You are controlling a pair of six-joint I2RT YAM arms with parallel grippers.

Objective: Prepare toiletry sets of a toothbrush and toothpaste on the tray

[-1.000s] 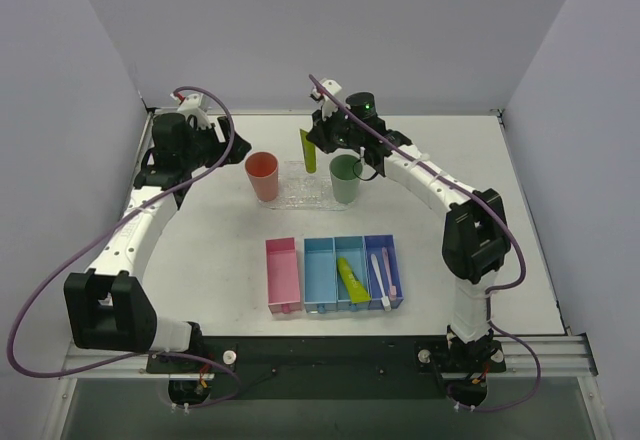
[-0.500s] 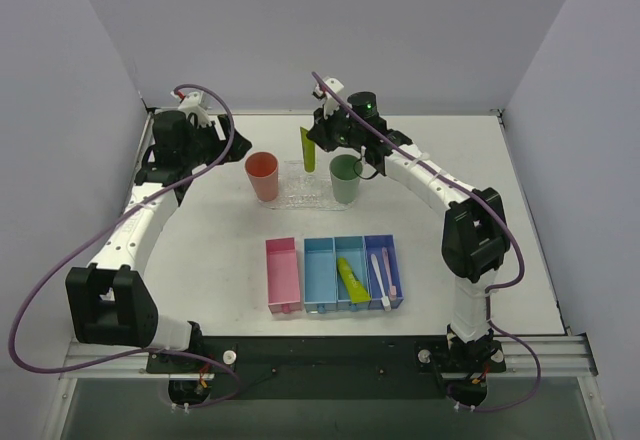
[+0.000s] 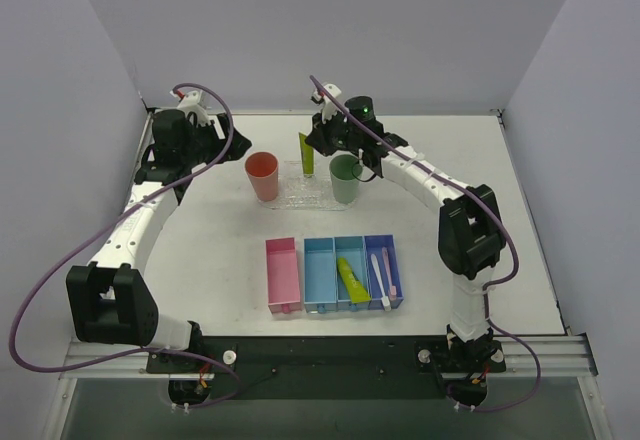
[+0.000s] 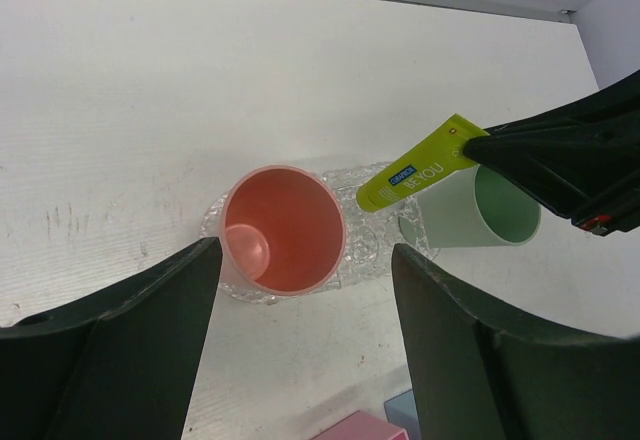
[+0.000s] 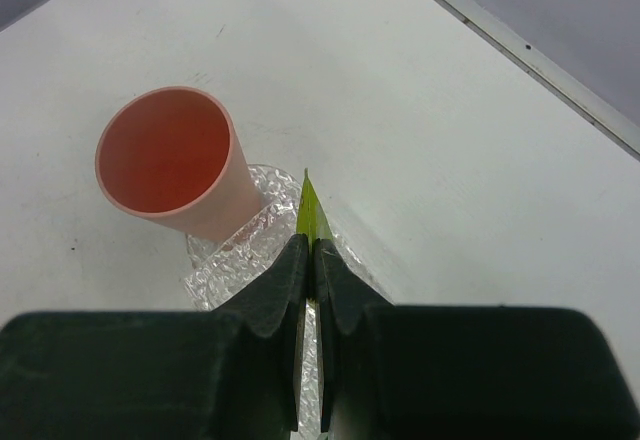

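My right claw (image 5: 309, 250) is clamped tight on the toothpaste (image 4: 415, 175) above the tray (image 5: 235, 252). Tube print partly legible: "YOU". My left claw (image 4: 300, 258) gapes wide, empty.

Top cam sits high up, looking down on the whole table (image 3: 520, 220). Both wrist cams look down too, right one closer; all three share the pink cup (image 3: 262, 174) and tray (image 3: 300, 198).

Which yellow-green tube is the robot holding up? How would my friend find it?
Look at the far middle of the table, where a clear bumpy tray has a pink cup and a green cup at its ends. Between the cups, the right gripper pinches a toothpaste tube in the air. The other tube lies flat in a blue bin.
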